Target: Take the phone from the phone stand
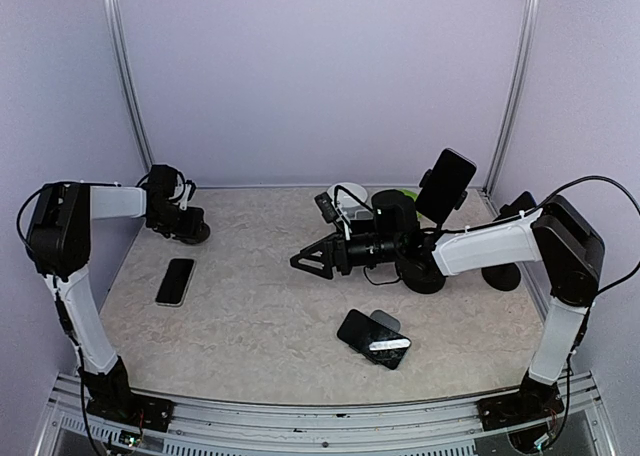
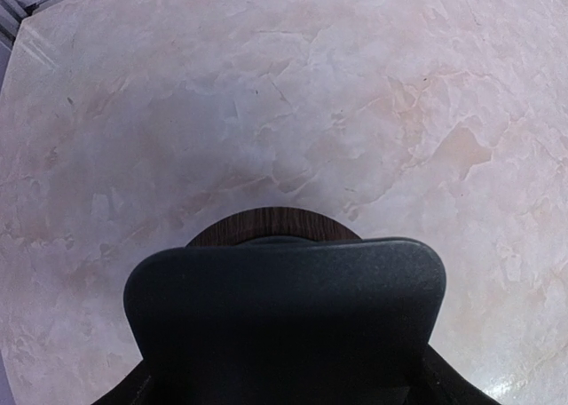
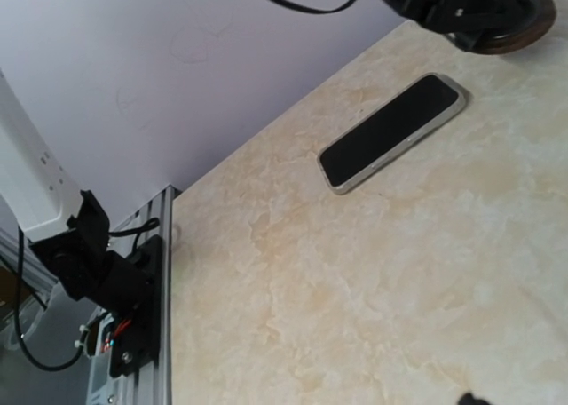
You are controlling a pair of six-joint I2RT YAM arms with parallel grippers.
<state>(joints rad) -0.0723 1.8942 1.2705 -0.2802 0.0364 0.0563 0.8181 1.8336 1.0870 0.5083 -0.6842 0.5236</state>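
A black phone (image 1: 446, 186) leans upright on a black phone stand (image 1: 425, 276) at the back right. My right gripper (image 1: 312, 264) is open and empty, held out to the left of that stand over the table's middle. My left gripper (image 1: 182, 216) is at a second, empty stand (image 1: 190, 231) at the back left. In the left wrist view that stand's black back plate (image 2: 284, 316) fills the bottom, above its wood-grain base (image 2: 275, 220). My fingers (image 2: 133, 392) show only at the bottom corners, wide apart either side of the plate.
A silver-edged phone (image 1: 175, 281) lies flat at the left and also shows in the right wrist view (image 3: 390, 131). Two dark phones (image 1: 375, 338) lie overlapping at the front centre. A white object (image 1: 348, 196) and a green one (image 1: 405, 194) sit at the back.
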